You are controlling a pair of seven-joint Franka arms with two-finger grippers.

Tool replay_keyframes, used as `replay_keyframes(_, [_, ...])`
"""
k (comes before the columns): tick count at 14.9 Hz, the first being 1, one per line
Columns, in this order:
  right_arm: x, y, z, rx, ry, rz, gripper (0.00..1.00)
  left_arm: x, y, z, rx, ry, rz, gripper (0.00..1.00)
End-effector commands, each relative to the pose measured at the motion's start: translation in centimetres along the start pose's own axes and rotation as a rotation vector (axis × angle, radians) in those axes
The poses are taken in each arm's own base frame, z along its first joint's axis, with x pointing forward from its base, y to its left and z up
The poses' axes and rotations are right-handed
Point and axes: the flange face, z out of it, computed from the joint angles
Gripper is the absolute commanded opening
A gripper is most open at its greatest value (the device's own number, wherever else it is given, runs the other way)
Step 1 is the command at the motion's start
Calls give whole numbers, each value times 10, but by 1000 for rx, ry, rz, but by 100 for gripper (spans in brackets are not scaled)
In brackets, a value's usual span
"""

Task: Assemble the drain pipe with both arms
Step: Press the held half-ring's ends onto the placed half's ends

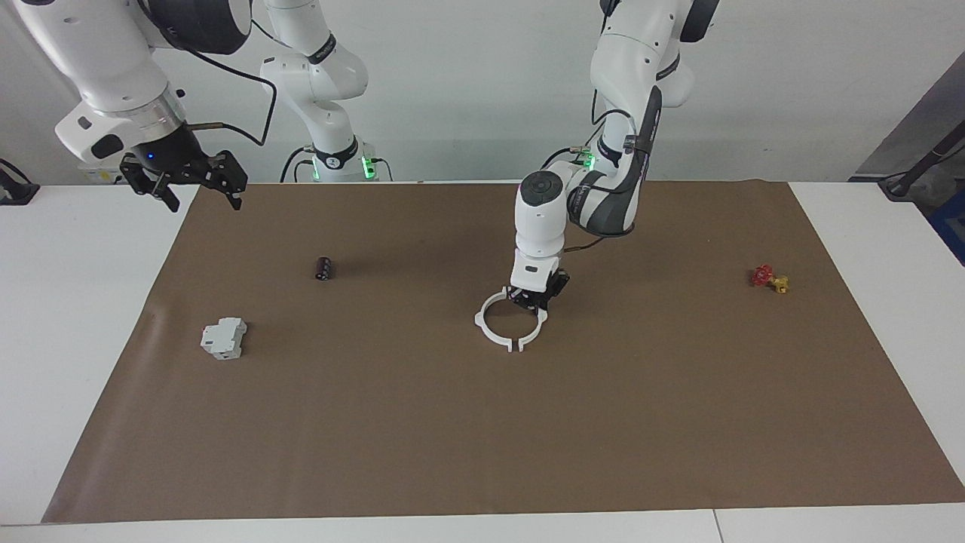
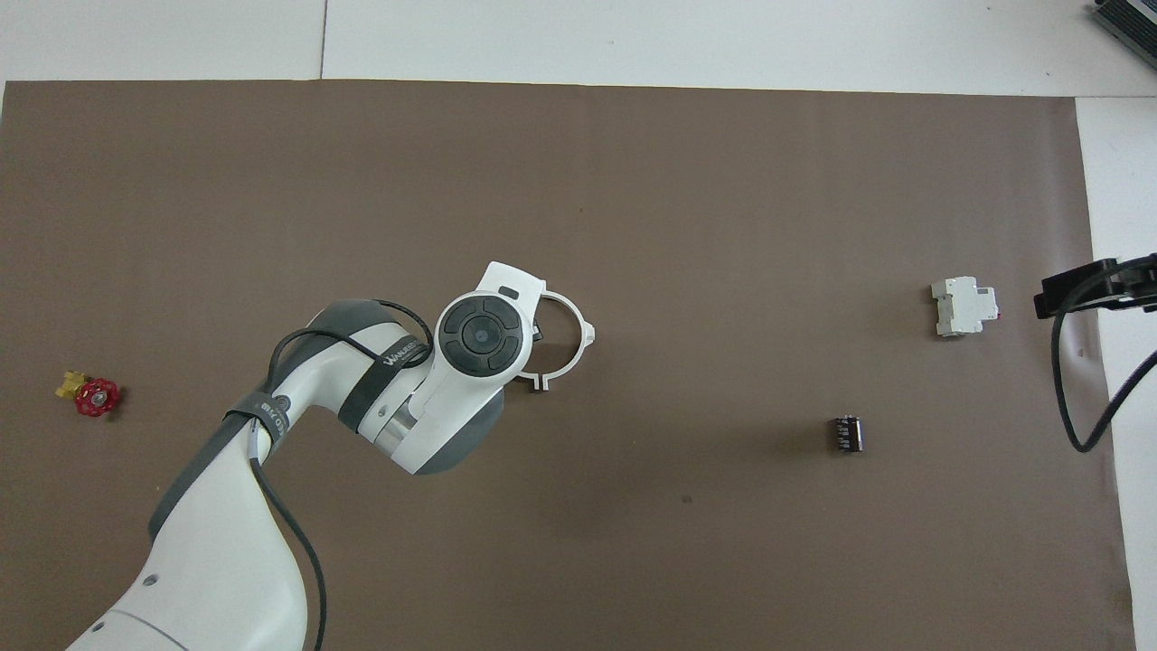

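Observation:
The drain pipe (image 1: 497, 343) lies flat on the brown mat (image 1: 482, 437) near the table's middle. Its two white half-rings sit together as one ring, with a thin slit between the end tabs on the side farther from the robots. In the overhead view the ring (image 2: 568, 366) is half covered by the left arm's wrist. My left gripper (image 1: 534, 299) is down at the ring's rim on the side nearer the robots. My right gripper (image 1: 197, 185) is open and empty, raised over the mat's edge at the right arm's end, and also shows in the overhead view (image 2: 1085, 289). The right arm waits.
A grey-white boxy block (image 1: 223, 338) and a small black cylinder (image 1: 323, 268) lie on the mat toward the right arm's end. A small red and yellow valve (image 1: 769, 278) lies toward the left arm's end. White table surrounds the mat.

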Motion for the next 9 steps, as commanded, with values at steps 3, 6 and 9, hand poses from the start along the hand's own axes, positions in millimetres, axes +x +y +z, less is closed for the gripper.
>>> replay_keyframes(3, [-6, -1, 0, 20, 21, 14, 100, -17, 0, 8, 1, 10, 31, 0])
replay_keyframes(6, [-6, -1, 0, 20, 21, 14, 100, -17, 0, 8, -5, 12, 31, 0])
replay_keyframes(9, [-6, -1, 0, 20, 21, 16, 100, -22, 4, 8, -8, 12, 41, 0])
